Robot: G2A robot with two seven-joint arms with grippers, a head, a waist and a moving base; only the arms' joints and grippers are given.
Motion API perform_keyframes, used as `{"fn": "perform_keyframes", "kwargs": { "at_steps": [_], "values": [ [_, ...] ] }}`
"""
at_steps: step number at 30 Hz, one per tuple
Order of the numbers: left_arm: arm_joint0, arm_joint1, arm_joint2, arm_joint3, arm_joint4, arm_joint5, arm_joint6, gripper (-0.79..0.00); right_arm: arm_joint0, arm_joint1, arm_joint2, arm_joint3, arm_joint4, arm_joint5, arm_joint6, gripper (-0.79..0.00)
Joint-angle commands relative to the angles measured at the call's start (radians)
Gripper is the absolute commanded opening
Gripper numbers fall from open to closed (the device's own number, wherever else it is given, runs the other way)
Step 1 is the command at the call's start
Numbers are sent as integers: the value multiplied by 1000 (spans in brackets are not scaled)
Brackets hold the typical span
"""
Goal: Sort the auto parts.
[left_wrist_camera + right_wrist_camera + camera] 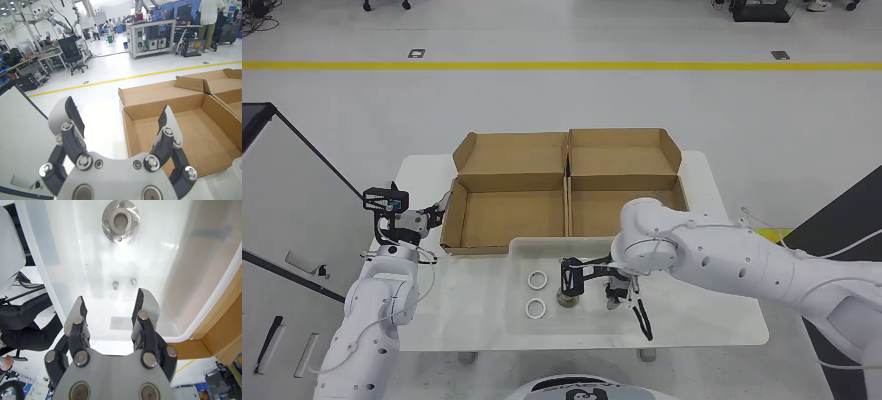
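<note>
Right claw point(111, 294), open and empty, hangs with two bolts point(115, 285) just beyond its tips, mid-frame.

We see a pale, glossy floor point(105, 64) crossed by a yellow line point(132, 76). Beyond it we make out a black office chair point(72, 53), cluttered desks point(49, 55), a metal-framed equipment cabinet point(151, 37) and a green bin point(109, 39), under bright ceiling lights point(7, 3).
</note>
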Motion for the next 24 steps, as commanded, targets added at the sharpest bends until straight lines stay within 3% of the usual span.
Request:
{"fn": "perform_keyframes", "kwargs": {
  "at_steps": [1, 24],
  "values": [
    [0, 0, 0, 0, 0, 0, 0, 0, -4, -2, 0, 2, -6, 5, 5, -382],
    [0, 0, 0, 0, 0, 0, 0, 0, -53, -25, 0, 50, -49, 22, 22, -428]
  ]
}}
